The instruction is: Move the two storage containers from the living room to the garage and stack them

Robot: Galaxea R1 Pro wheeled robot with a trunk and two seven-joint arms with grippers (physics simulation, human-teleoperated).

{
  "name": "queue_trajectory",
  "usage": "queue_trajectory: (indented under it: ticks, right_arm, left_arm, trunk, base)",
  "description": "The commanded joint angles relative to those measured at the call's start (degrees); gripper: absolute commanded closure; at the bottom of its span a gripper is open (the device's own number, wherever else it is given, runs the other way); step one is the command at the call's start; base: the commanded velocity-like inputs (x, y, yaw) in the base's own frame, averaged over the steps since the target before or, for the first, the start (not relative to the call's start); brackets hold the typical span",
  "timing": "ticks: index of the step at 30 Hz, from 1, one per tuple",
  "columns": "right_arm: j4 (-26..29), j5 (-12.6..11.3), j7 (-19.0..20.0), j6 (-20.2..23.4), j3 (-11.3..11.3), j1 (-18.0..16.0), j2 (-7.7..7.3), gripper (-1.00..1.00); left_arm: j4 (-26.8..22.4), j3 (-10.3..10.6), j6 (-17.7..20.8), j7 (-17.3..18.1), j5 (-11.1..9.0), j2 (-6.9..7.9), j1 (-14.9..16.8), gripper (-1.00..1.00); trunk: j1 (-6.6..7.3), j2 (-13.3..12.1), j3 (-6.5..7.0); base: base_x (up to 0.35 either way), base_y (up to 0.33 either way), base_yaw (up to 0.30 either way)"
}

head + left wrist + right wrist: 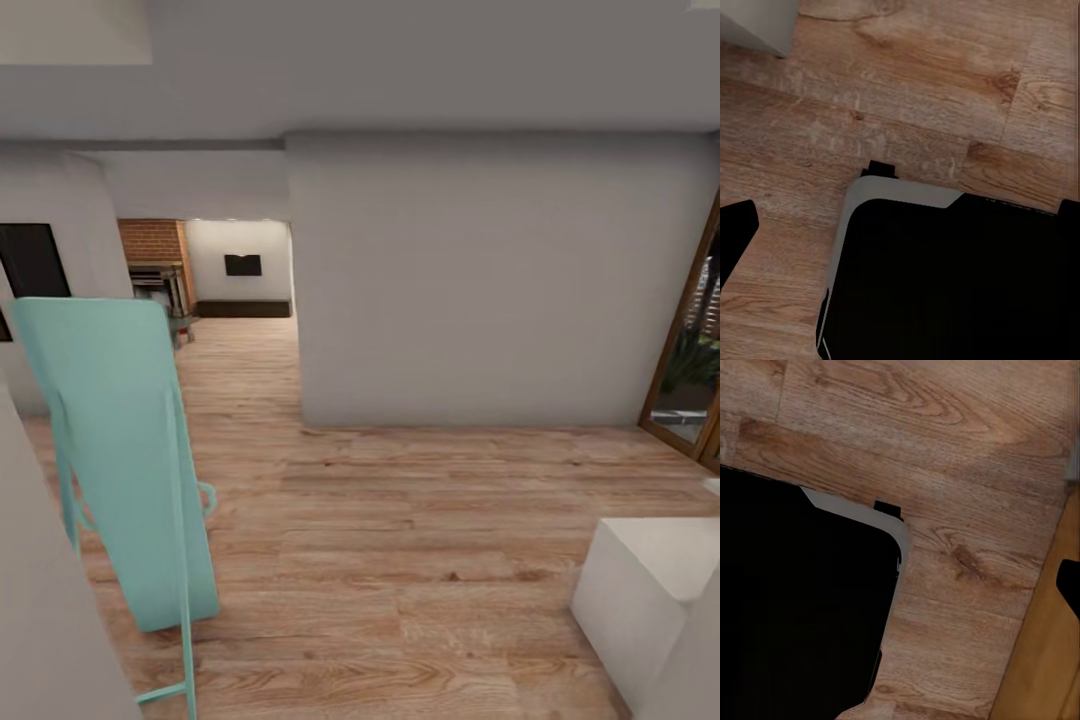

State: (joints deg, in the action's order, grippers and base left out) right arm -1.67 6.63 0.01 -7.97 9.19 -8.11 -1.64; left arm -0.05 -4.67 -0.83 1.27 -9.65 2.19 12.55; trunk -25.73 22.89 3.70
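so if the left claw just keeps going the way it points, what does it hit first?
Most likely the wood-plank floor: the left wrist view looks down along the claw onto bare planks. The robot's own dark base sits nearer in that view, so depth is unclear; it might clip that first.

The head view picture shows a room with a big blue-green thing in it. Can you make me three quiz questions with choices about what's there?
1. Where does the tall mint-green leaning frame stand?
A) at the left
B) at the right
C) in the middle doorway

2. What colour is the small screen on the far wall?
A) red
B) black
C) yellow

3. What is the light wood-plank floor like beside the grey wall block?
A) wet
B) carpeted
C) bare planks

Answers: 1 A, it leans at the left, near the wall. 2 B, it shows as a dark rectangle. 3 C, only wood grain shows there.
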Motion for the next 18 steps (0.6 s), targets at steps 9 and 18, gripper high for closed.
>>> queue_trajectory:
  ticks: [9,18]
  right_arm:
    - [-0.18,0.49,-0.73,-0.29,0.1,-0.06,0.06,-1.0]
    - [-0.18,0.49,-0.73,-0.35,0.05,-0.06,-0.02,-1.0]
  left_arm:
    - [0.05,-0.43,-0.05,0.13,-0.19,0.0,0.02,-1.0]
    - [0.05,-0.43,-0.14,0.13,-0.19,0.0,0.02,-1.0]
  trunk:
    - [-0.05,0.03,-0.02]
    - [-0.05,0.03,-0.02]
  base:
    - [0.321,0.0,0.0]
    - [0.321,0.0,0.0]
